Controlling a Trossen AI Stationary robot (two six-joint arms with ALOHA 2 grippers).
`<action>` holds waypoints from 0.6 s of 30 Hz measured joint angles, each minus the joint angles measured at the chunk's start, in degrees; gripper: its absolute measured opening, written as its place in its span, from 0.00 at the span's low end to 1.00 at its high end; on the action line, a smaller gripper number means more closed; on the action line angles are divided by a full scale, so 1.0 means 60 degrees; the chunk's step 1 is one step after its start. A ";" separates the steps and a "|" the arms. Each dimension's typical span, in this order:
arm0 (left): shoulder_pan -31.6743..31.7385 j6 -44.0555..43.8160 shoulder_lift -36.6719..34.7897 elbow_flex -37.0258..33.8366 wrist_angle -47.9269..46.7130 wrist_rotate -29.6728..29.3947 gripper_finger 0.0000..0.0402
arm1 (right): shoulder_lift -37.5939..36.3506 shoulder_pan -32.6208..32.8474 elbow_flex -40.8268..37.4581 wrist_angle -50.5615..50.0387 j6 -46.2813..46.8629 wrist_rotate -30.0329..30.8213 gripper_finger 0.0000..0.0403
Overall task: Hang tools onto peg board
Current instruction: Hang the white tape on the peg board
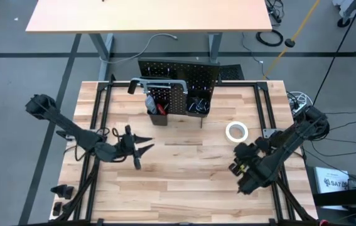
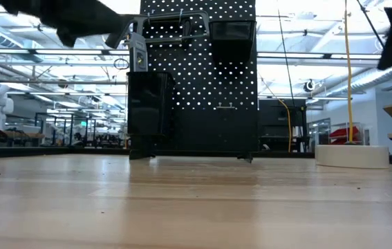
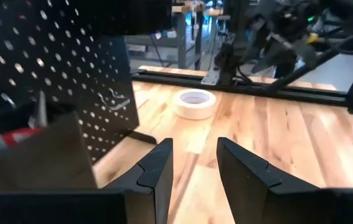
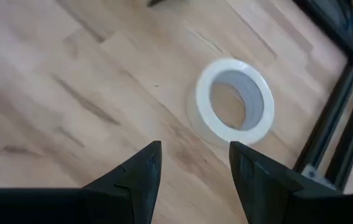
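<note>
High view: peg board stands upright at the far middle of the wooden table, two black bins on its front; left bin holds red-handled tools, right bin holds dark tools, can't tell which. Grey hacksaw hangs across the board's upper left. White tape roll lies flat on the table, right of the bins, well apart from the board. Left gripper hovers over the table's left-centre, pointing right, fingers parted, nothing in them. Right gripper sits just below the tape roll, near but apart; can't tell its fingers from here. Low view: peg board upright mid-frame, hacksaw hooked at top left, bin at upper right, another bin lower left; tape roll flat on the table at right. Left wrist view: left gripper released, empty, gap between fingers; peg board close beside, tape roll farther off on the table, right arm beyond it. Right wrist view: right gripper released, holding nothing; tape roll flat on the wood just ahead of the fingertips, not touching.
</note>
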 joint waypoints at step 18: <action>-0.0276 -0.0425 0.2220 -0.0585 0.2228 -0.0017 0.32 | -0.4201 -0.0553 -0.4730 0.3323 0.2536 -0.0363 0.45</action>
